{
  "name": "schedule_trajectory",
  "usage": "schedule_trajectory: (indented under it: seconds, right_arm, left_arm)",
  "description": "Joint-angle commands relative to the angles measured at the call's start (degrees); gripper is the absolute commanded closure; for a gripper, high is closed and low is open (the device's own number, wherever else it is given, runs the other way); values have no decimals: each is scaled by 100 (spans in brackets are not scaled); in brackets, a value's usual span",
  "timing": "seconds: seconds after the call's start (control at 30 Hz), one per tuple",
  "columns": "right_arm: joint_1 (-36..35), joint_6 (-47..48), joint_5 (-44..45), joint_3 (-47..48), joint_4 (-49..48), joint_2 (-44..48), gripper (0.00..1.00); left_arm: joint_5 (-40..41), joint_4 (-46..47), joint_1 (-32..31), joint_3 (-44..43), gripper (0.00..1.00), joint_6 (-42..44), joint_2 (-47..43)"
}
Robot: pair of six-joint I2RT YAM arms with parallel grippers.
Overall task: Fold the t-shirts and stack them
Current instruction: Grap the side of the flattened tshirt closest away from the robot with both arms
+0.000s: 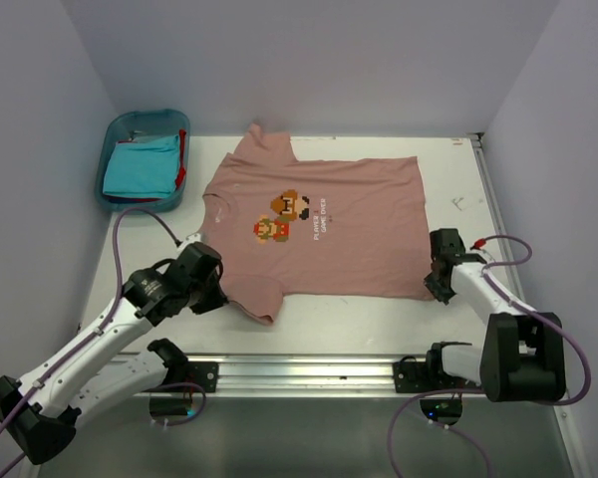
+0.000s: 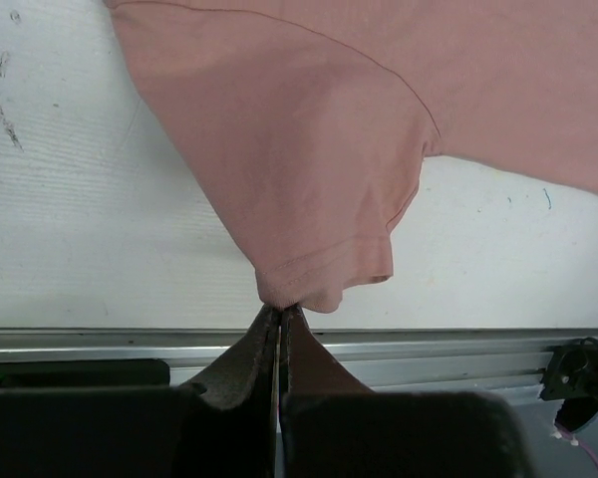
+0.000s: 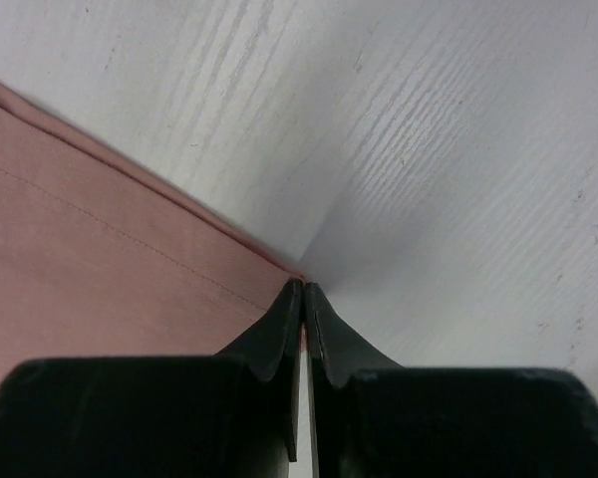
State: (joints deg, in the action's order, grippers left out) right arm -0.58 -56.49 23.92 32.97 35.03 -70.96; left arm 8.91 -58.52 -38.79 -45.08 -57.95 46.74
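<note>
The dusty pink t-shirt (image 1: 319, 224) with a pixel-character print lies flat and spread on the white table. My left gripper (image 1: 222, 296) is shut on the near sleeve's hem; in the left wrist view the sleeve (image 2: 309, 199) bunches at the tips of the gripper (image 2: 280, 310). My right gripper (image 1: 437, 289) is shut on the shirt's near bottom corner; in the right wrist view the hem (image 3: 120, 269) runs into the closed tips of the gripper (image 3: 304, 287). A turquoise tee (image 1: 142, 167) and a strip of red cloth (image 1: 182, 159) lie in the bin.
The blue plastic bin (image 1: 115, 129) stands at the back left of the table. An aluminium rail (image 1: 309, 370) runs along the near edge, also in the left wrist view (image 2: 429, 344). White walls close in the left, back and right sides.
</note>
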Motion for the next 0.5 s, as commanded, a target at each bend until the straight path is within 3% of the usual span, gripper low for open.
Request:
schedule_trajectory:
  seconds: [0.0, 0.27, 0.47]
  right_arm:
    - [32, 138, -133, -151, -40, 178, 96]
    - [32, 639, -503, 174, 609, 1329, 100]
    - [32, 1034, -389, 1034, 1330, 2323, 100]
  left_arm:
    - [216, -98, -41, 26, 100, -93, -86]
    - [515, -221, -41, -387, 100, -23, -402]
    - [700, -440, -41, -949, 100, -76, -596]
